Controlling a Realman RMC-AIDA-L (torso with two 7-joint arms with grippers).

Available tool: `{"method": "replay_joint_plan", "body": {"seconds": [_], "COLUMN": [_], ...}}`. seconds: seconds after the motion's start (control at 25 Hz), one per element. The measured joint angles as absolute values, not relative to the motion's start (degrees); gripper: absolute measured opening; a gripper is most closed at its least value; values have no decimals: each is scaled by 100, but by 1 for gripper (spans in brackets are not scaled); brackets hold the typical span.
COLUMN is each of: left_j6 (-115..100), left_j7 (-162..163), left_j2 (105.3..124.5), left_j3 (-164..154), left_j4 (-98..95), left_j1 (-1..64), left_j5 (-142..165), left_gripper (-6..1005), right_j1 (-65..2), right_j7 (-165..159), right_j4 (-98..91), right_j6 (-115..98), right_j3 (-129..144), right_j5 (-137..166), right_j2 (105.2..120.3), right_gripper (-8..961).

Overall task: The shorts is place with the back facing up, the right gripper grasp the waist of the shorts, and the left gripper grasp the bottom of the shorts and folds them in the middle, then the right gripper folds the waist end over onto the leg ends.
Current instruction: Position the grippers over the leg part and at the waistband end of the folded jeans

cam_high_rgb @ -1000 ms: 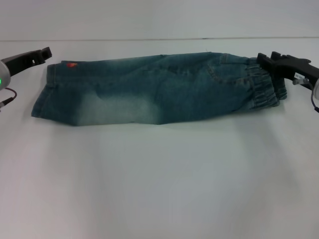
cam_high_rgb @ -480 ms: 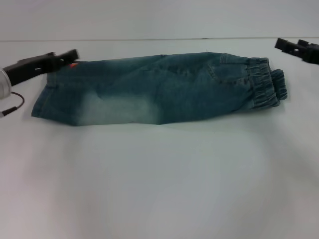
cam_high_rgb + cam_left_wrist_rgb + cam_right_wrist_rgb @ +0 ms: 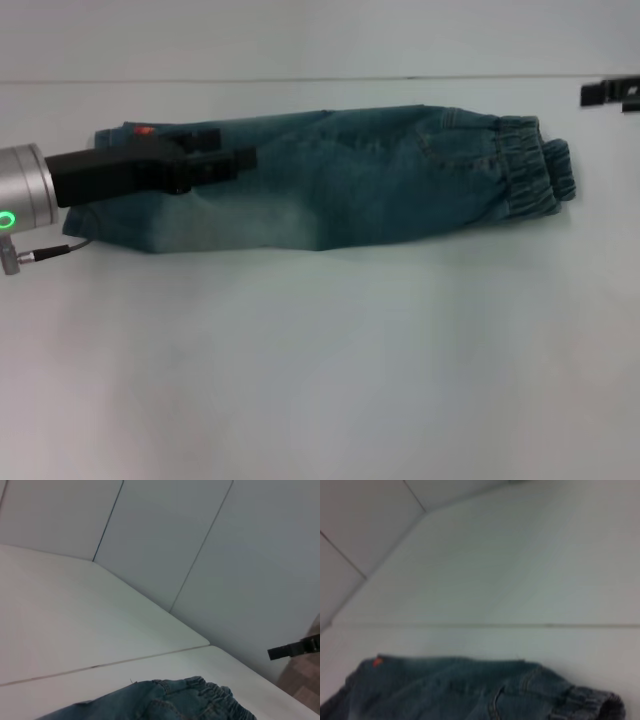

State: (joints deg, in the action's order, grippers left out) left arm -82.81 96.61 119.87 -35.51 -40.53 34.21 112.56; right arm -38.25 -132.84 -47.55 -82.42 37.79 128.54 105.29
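Note:
The blue-green denim shorts (image 3: 380, 180) lie folded lengthwise across the white table. The ruffled waist (image 3: 525, 175) points to the right and the flat leg ends (image 3: 105, 215) to the left. My left gripper (image 3: 235, 150) hovers over the leg half of the shorts, fingers apart and holding nothing. My right gripper (image 3: 610, 95) is open at the far right edge, clear of the waist. The left wrist view shows the shorts (image 3: 165, 700), the waist (image 3: 215, 695) and the right gripper (image 3: 292, 649) farther off. The right wrist view shows the shorts (image 3: 445, 690) with an orange spot (image 3: 378, 662).
The white table (image 3: 320, 350) stretches wide and bare in front of the shorts. A pale panelled wall (image 3: 300, 40) stands close behind the table's far edge.
My left gripper has swung in from the left edge to above the leg half of the shorts. My right gripper has left the waist and drawn back to the far right. The shorts have not moved.

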Motion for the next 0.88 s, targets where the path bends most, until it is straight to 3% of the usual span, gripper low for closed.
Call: {"method": "replay_joint_plan", "body": {"seconds": [0.36,0.64,0.8,0.88], "left_j6": [-8230,-8173,-8172,-8171], "left_j7": [9664,9663,9662,9662], "left_j2": [11994,12022,12032,12037], "left_j3": [-3743,-3784,-3787,-3793], "left_j4": [-4014,-3972,-3923,-3868], "left_j1": [3456,3438,3410,3408], "left_j5": [11273,11280,11280,11279], "left_gripper": [771,770,770,770], "right_j1": [-4655,-4743,-4692,-4690], "right_j7": [-14151,-14245,-14152,-14129], "right_j4": [-4525,-4134,-4109,-4033], "right_j6": [-8028,-7131,-6599,-6433], "right_j3": [4120,4663,4725,4730], "right_j5": [14562,14797,14801,14804], "right_j2": [10800,10936,11144,11177], "right_gripper": [941,931,926,923]}}
